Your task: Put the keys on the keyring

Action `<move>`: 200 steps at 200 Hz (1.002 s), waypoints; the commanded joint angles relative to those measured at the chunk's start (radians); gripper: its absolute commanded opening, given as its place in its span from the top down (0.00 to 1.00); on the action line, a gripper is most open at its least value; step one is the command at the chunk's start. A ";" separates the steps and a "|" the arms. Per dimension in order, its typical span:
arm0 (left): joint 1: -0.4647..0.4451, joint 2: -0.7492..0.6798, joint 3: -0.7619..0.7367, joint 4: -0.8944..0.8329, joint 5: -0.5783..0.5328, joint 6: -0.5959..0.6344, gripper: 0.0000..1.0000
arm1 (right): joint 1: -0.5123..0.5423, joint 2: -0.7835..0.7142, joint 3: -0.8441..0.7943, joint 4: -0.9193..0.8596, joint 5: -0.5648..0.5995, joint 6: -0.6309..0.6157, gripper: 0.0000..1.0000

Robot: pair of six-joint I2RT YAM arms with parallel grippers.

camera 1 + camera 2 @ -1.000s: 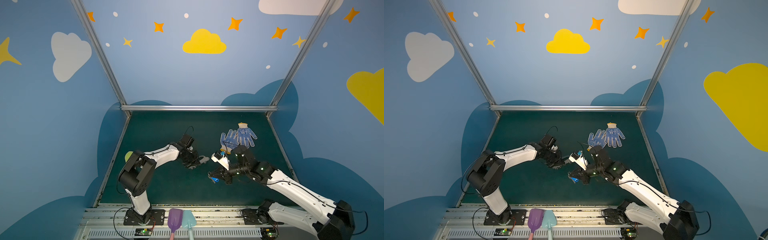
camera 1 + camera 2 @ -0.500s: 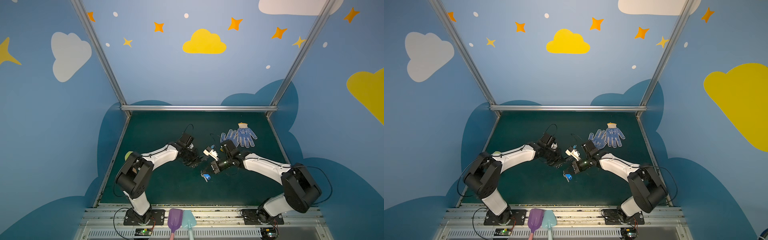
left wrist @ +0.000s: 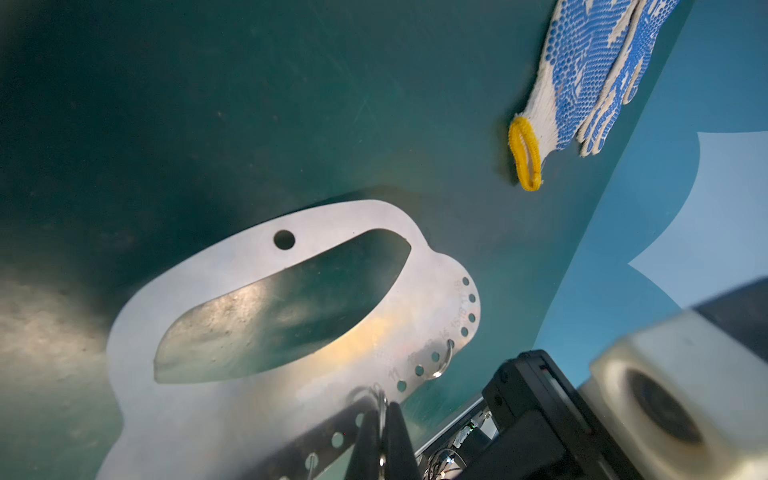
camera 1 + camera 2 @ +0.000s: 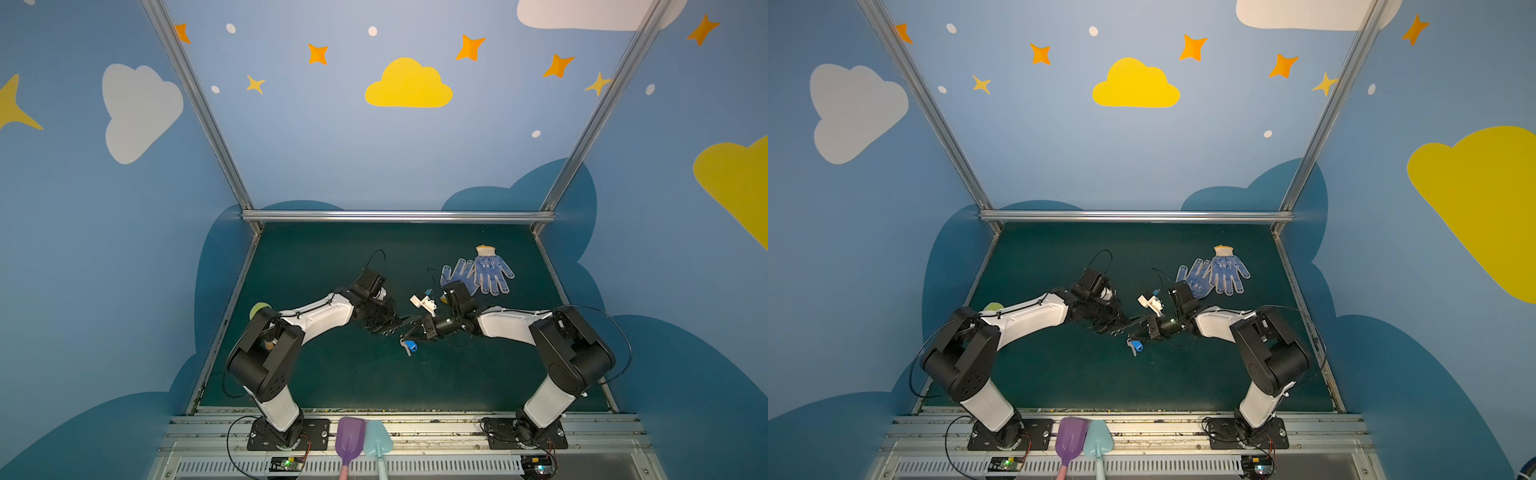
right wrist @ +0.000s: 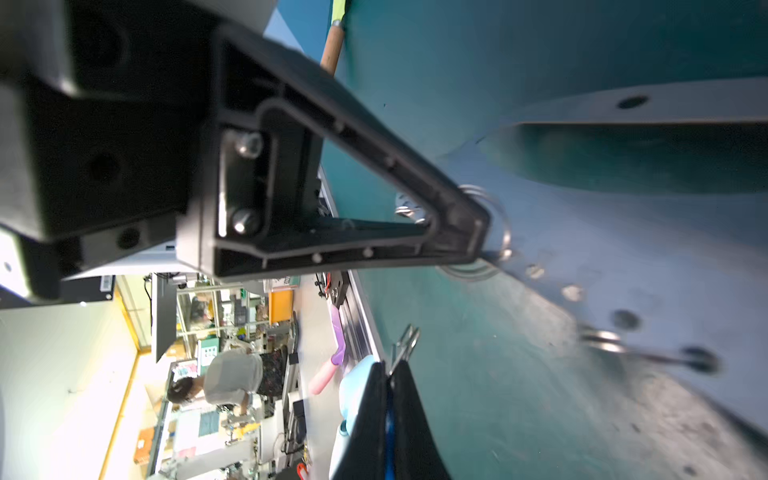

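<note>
Lately the right hand (image 5: 390,370) had swung in beside the left hand (image 3: 380,410), pinching the keys (image 4: 410,345) just beneath it. The left clamped the keyring (image 3: 432,299) at its holed edge; threading looked next, needing fine alignment.

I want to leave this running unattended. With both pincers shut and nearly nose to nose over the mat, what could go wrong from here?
1. The left pincer pinches the keyring only at its hole-dotted edge, so the plate may swing or twist when pushed.
2. The keys dangle below the right pincer from a thin pinch, so they could slip out.
3. The two pincers are very close and could collide.
</note>
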 commanded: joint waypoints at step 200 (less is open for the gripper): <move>-0.026 -0.029 -0.011 0.047 0.022 0.035 0.96 | -0.071 0.200 -0.074 0.592 -0.176 0.370 1.00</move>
